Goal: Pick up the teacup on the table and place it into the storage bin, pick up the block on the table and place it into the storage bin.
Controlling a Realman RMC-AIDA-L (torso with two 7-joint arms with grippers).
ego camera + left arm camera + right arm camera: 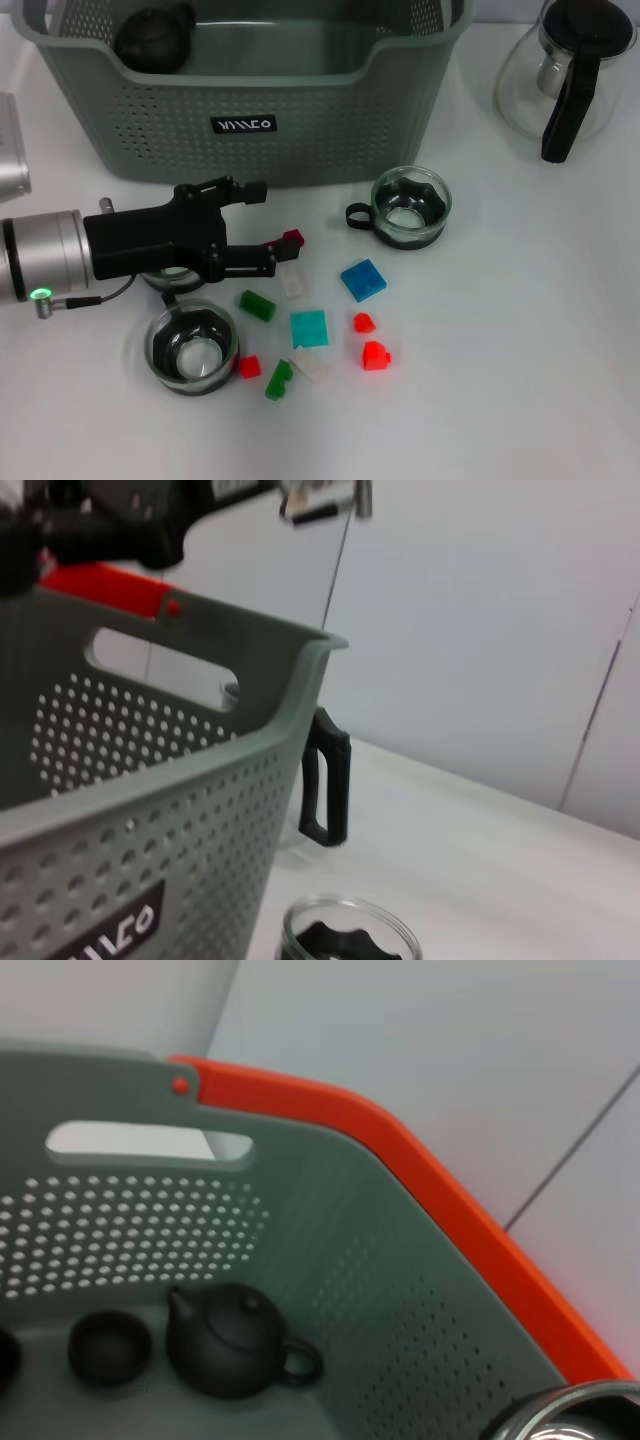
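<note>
1. The storage bin [250, 90] fills the upper left and centre of the head view, a grey-green perforated basket with a small white logo on its front wall. A dark teapot [153, 38] sits inside at its upper left corner; the right wrist view shows that teapot [235, 1345] in the bin beside a small dark cup [108, 1347].
2. The left gripper [265, 222] reaches in from the left edge of the head view, low over the table just in front of the bin. Its two black fingers are spread apart, with a small dark red block [291, 238] at the tip of the lower finger; contact cannot be judged.
3. The glass teapot [565, 75] with a black handle stands in the upper right.
4. One glass teacup [410, 205] stands at centre, just below the bin's front wall; a second teacup [192, 345] sits at lower left, and a third is mostly hidden under the gripper body.
5. Loose blocks lie across the lower centre: a blue block [363, 279], a teal square block [309, 328], a green block [257, 305] and a red block [375, 355].
6. The right gripper is seen at the top of the left wrist view.
</note>
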